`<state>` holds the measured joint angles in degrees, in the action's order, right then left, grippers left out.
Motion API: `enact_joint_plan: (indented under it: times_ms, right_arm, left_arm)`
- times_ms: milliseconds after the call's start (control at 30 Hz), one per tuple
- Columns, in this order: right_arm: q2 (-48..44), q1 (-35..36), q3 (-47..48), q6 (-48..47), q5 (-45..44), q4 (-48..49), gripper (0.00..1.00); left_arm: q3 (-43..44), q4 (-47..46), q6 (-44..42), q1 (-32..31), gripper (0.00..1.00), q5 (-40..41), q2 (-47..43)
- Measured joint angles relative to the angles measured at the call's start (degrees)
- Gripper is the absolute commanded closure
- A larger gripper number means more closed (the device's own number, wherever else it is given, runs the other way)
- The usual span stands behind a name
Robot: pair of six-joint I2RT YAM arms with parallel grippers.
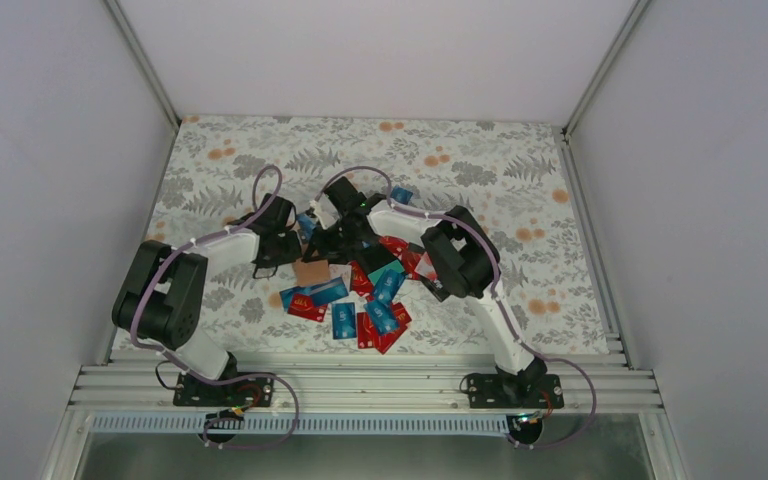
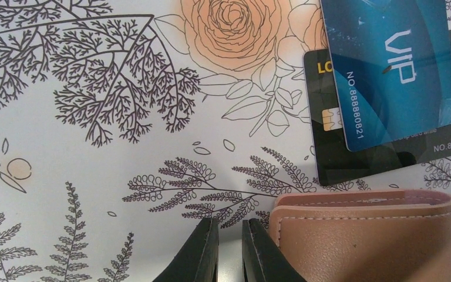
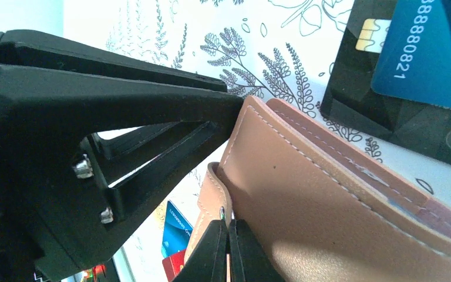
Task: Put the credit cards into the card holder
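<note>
Tan, stitched, leather-like card holder (image 2: 364, 241)

High overview, close wrist views, shared card holder (image 2: 364, 241)

Seen from above: a bench (image 1: 260, 150) covered in a leaf-and-flower print, boxed in by plain white walls (image 1: 40, 150). Two white-and-black arms (image 1: 215, 245) reach inward from the near edge. The left end effector (image 1: 298, 240) and the right end effector (image 1: 332, 243) come close together at the far edge of a tan card holder (image 1: 311, 271). Blue, red and teal credit cards (image 1: 344, 320) lie scattered beside it and nearer the arm bases
</note>
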<state>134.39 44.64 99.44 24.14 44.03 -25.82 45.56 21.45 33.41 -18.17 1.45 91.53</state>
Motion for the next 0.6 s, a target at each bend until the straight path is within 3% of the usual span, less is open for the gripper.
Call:
enact_joint_plan:
  times_ms: [600]
  right_arm:
    - [-1.3, -0.2, -1.6, 1.1, 4.1, 0.3, 0.95]
  left_arm:
    - [1.5, 2.6, 0.4, -0.4, 0.86, 2.5, -0.7]
